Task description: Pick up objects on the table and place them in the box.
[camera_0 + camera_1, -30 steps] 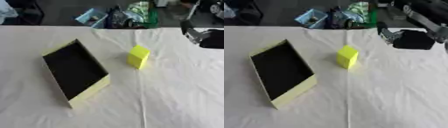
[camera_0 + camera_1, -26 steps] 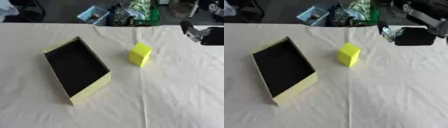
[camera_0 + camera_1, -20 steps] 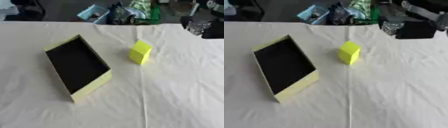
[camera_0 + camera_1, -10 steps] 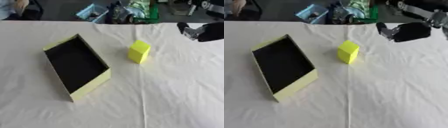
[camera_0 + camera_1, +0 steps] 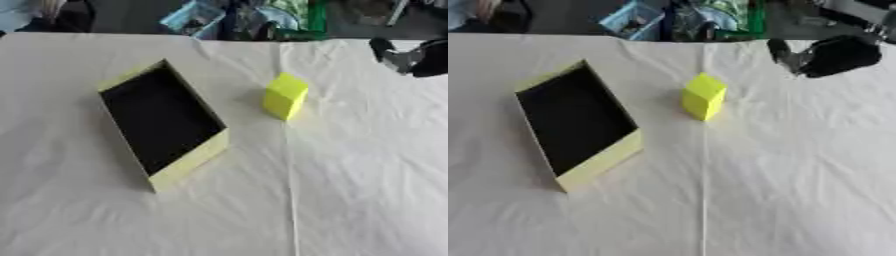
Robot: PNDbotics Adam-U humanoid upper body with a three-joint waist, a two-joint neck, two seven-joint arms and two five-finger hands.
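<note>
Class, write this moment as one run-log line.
right hand: above table's far right, holding nothing | yellow block: on cloth, right of box | box: open, empty | left hand: unseen

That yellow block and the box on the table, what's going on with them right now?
Nothing is being held yet. The yellow block stands on the white tablecloth, to the right of the open box, which has a black inside and nothing visible in it. The robot's right hand hangs above the far right of the table, apart from the block. The left hand is out of view. The block is not yet in the box.
</note>
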